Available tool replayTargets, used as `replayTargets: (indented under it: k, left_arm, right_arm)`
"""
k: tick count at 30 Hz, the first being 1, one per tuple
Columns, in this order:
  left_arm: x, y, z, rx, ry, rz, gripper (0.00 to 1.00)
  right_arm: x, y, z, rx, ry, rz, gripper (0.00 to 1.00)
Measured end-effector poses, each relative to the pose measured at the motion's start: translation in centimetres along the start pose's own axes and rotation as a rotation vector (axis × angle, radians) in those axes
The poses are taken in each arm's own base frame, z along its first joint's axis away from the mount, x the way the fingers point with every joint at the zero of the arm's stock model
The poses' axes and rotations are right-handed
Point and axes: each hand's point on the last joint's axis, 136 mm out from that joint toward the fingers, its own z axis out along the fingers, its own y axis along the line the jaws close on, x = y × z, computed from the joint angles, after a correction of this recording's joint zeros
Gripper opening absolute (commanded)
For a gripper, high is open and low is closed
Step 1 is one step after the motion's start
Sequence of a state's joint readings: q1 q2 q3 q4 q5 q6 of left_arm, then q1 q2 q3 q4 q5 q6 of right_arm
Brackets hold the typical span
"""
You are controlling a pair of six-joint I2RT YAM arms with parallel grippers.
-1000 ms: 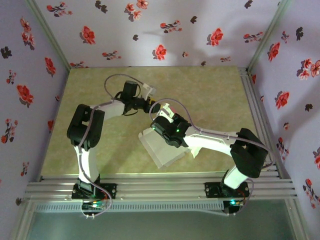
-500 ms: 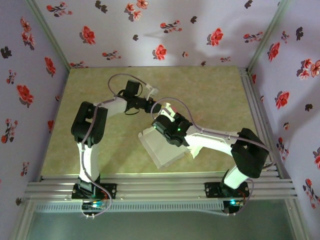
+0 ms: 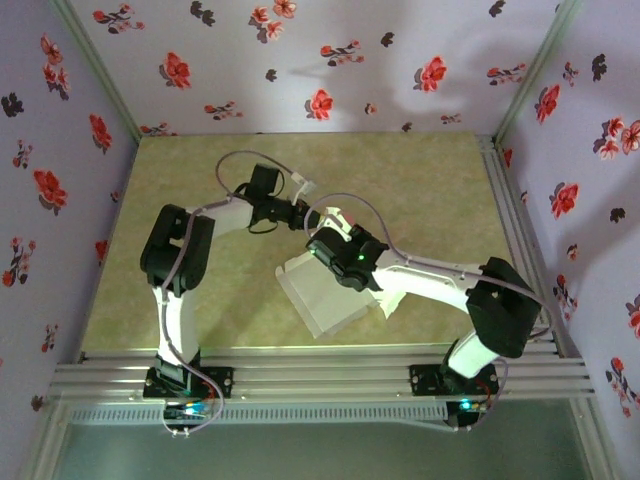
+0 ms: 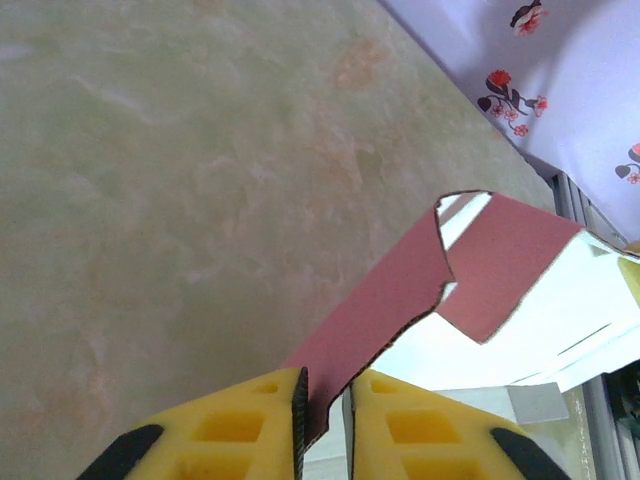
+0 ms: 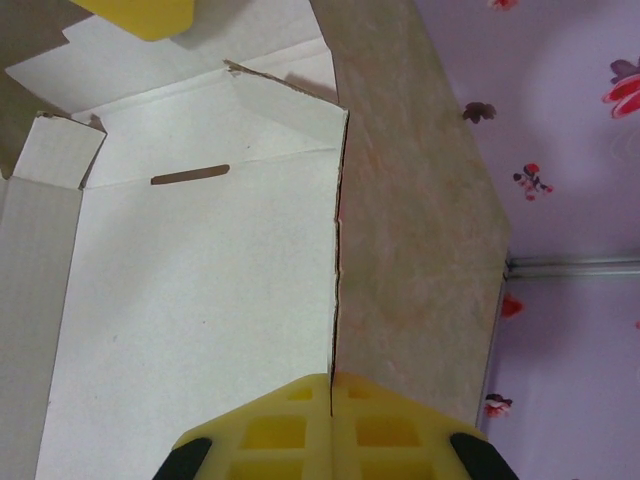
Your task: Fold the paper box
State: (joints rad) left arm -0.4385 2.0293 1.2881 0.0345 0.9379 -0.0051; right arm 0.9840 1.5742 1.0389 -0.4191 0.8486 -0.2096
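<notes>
1. Clamping an upright edge of the paper box [image 5: 200,300], the right gripper [image 5: 331,395] has its yellow fingers pressed together at the bottom of the right wrist view.
2. The box's white inner face spreads left of that edge.
3. The left gripper [image 4: 325,400], at the bottom of the left wrist view, has its fingers close on either side of a pink flap [image 4: 400,290]. I cannot tell whether they pinch it.
4. From above, the box lies mid-frame on the green table [image 3: 420,190].
</notes>
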Motion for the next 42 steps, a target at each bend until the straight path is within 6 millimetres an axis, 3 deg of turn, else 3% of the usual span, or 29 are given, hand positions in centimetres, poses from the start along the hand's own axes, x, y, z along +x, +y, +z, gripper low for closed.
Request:
replayTargets:
  k: [11, 22, 28, 33, 42]
  left_arm:
    - [0.5, -0.4, -0.3, -0.090, -0.014, 0.044, 0.00]
    - [0.2, -0.9, -0.5, -0.140, -0.018, 0.057, 0.00]
    - [-0.2, -2.4, -1.0, -0.151, -0.028, 0.051, 0.00]
    - [0.0, -3.3, -1.4, -0.160, -0.041, 0.021, 0.00]
    - [1.8, -2.9, -1.6, -0.192, -0.074, 0.020, 0.00]
  right_arm:
    - [0.7, 0.7, 0.3, -0.059, 0.021, -0.008, 0.02]
    - [0.9, 0.6, 0.3, -0.056, 0.029, -0.007, 0.00]
    - [0.9, 0.3, 0.3, -0.040, 0.031, -0.006, 0.00]
    - [0.9, 0.1, 0.3, -0.033, 0.031, -0.007, 0.00]
    - [0.6, 0.3, 0.0, -0.034, 0.022, -0.012, 0.00]
